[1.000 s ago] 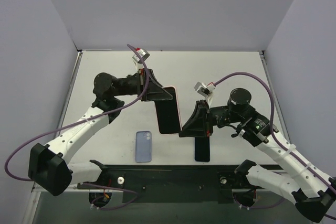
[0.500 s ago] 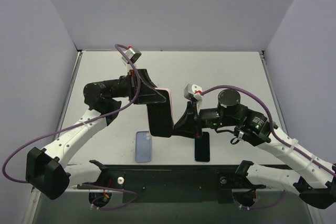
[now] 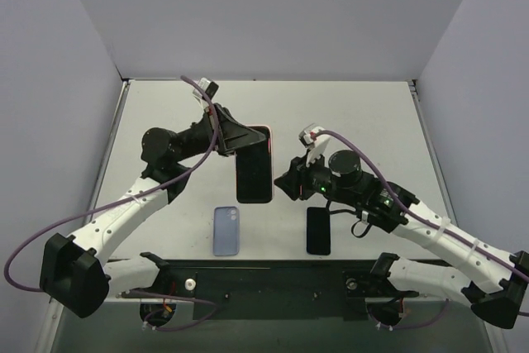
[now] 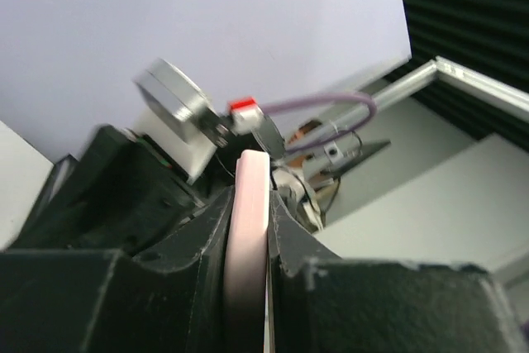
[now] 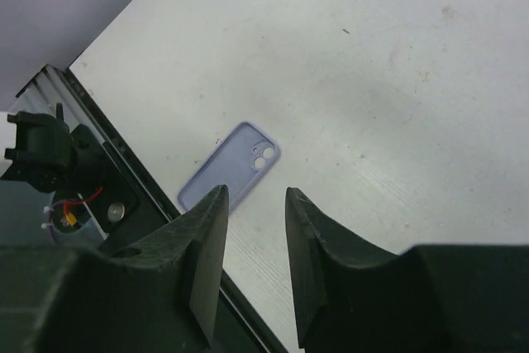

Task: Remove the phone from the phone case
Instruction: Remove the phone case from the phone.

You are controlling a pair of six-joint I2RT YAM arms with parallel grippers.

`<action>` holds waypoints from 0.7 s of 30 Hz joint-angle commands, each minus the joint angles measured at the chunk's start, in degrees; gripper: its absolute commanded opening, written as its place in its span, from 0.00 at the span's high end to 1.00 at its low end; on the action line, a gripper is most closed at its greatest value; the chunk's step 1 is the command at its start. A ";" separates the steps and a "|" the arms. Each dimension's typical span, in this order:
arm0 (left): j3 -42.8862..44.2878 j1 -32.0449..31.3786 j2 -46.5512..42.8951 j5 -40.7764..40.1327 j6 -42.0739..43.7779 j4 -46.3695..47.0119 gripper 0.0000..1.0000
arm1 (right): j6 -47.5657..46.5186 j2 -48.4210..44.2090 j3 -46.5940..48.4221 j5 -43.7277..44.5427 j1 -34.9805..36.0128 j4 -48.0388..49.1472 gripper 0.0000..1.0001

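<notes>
The phone (image 3: 253, 169), dark screen up, sits in the pink phone case (image 3: 271, 164) and is held above the table's middle. My left gripper (image 3: 235, 140) is shut on its far end. In the left wrist view the pink phone case (image 4: 248, 229) stands edge-on, pinched between both fingers of the left gripper (image 4: 250, 204). My right gripper (image 3: 286, 184) hangs just right of the phone's near end, apart from it. In the right wrist view the right gripper (image 5: 254, 193) is open with the table and the lavender case showing between and beyond its fingers.
A lavender empty case (image 3: 226, 230) lies on the table near the front edge, also under the right fingers as the lavender case (image 5: 235, 167). A bare black phone (image 3: 318, 230) lies to its right. The black front rail (image 3: 264, 274) runs along the near edge.
My right gripper has let go of the cased phone's near end, opened and moved lower. The left gripper has swung the phone slightly while keeping hold.
</notes>
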 commanded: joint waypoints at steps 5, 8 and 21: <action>-0.11 3.14 0.37 -15.00 4.45 -12.56 1.00 | 9.18 -10.58 -6.90 -2.79 0.05 6.99 0.65; -1.42 3.41 0.37 -19.39 5.59 -13.26 1.00 | 18.67 -11.72 -8.84 -5.94 -0.48 14.53 0.66; -3.45 4.20 -1.21 -23.18 8.76 -16.34 1.00 | 37.85 -13.57 -9.62 -12.36 -5.93 20.77 0.53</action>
